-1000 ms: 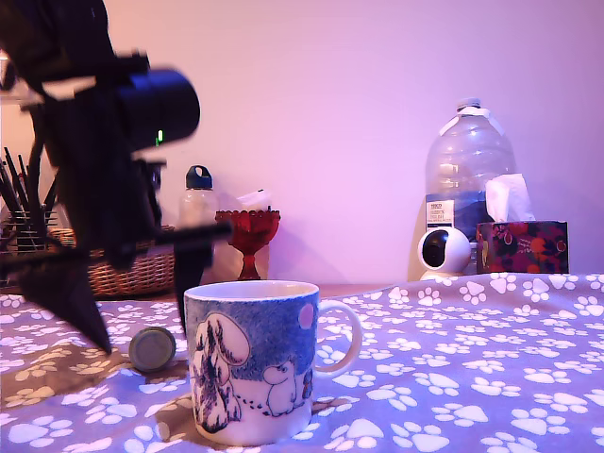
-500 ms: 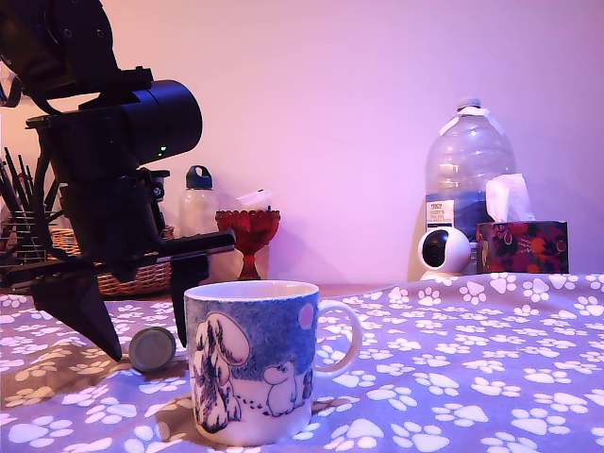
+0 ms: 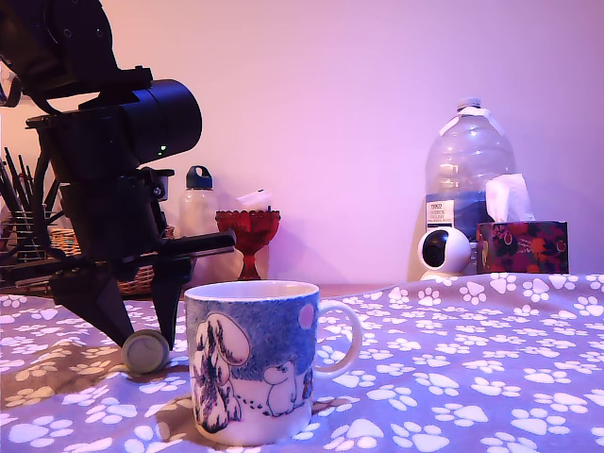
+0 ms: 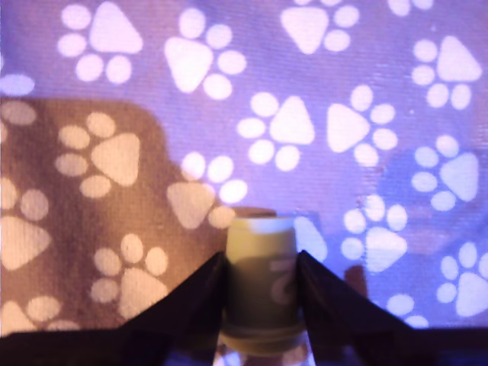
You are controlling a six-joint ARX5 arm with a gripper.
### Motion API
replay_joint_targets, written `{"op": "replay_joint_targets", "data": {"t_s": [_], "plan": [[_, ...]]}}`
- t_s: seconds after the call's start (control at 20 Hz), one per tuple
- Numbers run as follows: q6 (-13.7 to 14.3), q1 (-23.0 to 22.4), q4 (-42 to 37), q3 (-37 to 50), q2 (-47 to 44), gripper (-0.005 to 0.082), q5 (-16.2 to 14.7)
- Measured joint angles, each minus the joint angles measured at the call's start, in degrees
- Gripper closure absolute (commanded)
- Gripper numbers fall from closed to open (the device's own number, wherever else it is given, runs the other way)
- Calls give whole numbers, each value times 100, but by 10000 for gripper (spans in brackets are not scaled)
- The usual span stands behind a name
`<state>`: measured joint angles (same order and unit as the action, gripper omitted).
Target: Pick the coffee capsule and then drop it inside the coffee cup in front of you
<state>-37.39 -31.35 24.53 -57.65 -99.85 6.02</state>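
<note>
The coffee capsule (image 3: 146, 352) lies on its side on the paw-print cloth, just to the exterior view's left of the coffee cup (image 3: 255, 363). The cup is a blue mug with white cartoon figures, and its handle points to that view's right. My gripper (image 3: 146, 340) reaches down over the capsule with a dark finger on each side. In the wrist view the capsule (image 4: 261, 278) sits between the two fingers (image 4: 200, 293), and both press against its sides. My gripper (image 4: 261, 259) is shut on it, low over the cloth.
Along the back stand a red glass goblet (image 3: 248, 236), a wicker basket (image 3: 142, 276), a small bottle (image 3: 198, 203), a pen holder (image 3: 19, 222), a large water bottle (image 3: 469, 175), a white camera (image 3: 444, 252) and a tissue box (image 3: 522, 245).
The gripper has moved only slightly. Its fingers, spread wide before, have closed in on the capsule's sides. The capsule has moved slightly to the exterior view's left; the cup stays in place.
</note>
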Motion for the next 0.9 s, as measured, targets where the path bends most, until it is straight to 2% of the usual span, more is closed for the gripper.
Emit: {"op": "replay_joint_targets", "data": {"t_s": [0.15, 0.45, 0.65, 0.9], "plan": [[87, 0, -20, 0, 0, 574, -98], [955, 2, 111, 0, 44, 574, -348], [1952, 0, 625, 0, 402, 574, -409], [2988, 0, 1023, 0, 1204, 574, -424]]}}
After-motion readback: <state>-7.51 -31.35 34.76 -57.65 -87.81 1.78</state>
